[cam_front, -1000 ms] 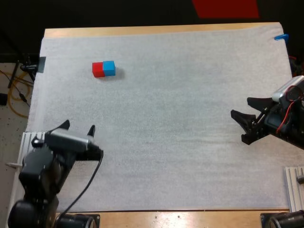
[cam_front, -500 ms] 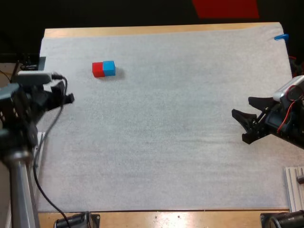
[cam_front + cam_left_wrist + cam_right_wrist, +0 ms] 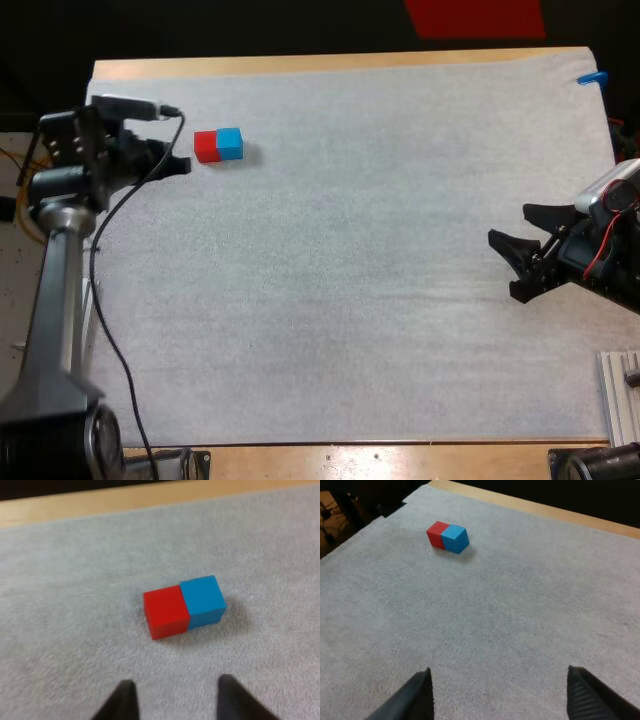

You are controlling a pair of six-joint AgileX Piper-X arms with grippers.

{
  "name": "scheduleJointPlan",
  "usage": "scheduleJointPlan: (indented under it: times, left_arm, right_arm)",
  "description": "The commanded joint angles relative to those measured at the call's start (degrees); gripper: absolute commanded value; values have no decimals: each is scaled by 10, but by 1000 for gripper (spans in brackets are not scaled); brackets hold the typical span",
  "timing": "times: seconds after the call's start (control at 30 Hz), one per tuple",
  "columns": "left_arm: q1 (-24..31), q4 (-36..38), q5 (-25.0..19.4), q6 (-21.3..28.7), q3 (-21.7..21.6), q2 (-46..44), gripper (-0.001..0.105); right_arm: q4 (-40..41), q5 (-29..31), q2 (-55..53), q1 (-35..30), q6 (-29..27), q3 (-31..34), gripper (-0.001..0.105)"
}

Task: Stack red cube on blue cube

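A light wooden table (image 3: 330,64) is carrying a white fibrous mat (image 3: 380,300). The mat is covering nearly the whole top, leaving strips of bare wood showing along the far and near edges. A small red cube (image 3: 207,146) and a small blue cube (image 3: 230,143) are sitting directly on the mat near its far left corner. They are touching side by side, both resting flat.

left arm (image 3: 60,290): grey tube, black joints | right pincer (image 3: 507,222): black, sharply tapered
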Motion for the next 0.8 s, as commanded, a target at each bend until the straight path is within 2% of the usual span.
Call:
scheduleJointPlan:
  times: [0.0, 0.13, 0.27, 0.6, 0.67, 0.77]
  left_arm:
    - [-8, -2, -26, -1, -19, 17, 23]
    - [-13, 2, -55, -1, -57, 70, 0]
    - [-13, 26, -83, -1, -92, 120, 0]
    - [-23, 33, -100, -5, -139, 218, 0]
    - [-27, 32, -125, -5, -164, 245, 0]
    - [-28, 37, -135, -5, -203, 277, 0]
  right_arm:
    - [-6, -2, -1, 2, -8, -3, 56]
    - [-6, -2, -1, 2, -8, -3, 56]
    - [-6, -2, -1, 2, -7, -3, 56]
    - [-6, 11, -1, 2, 1, -3, 56]
    - [-6, 11, -1, 2, 1, -3, 56]
    - [-2, 11, -1, 2, 1, -3, 56]
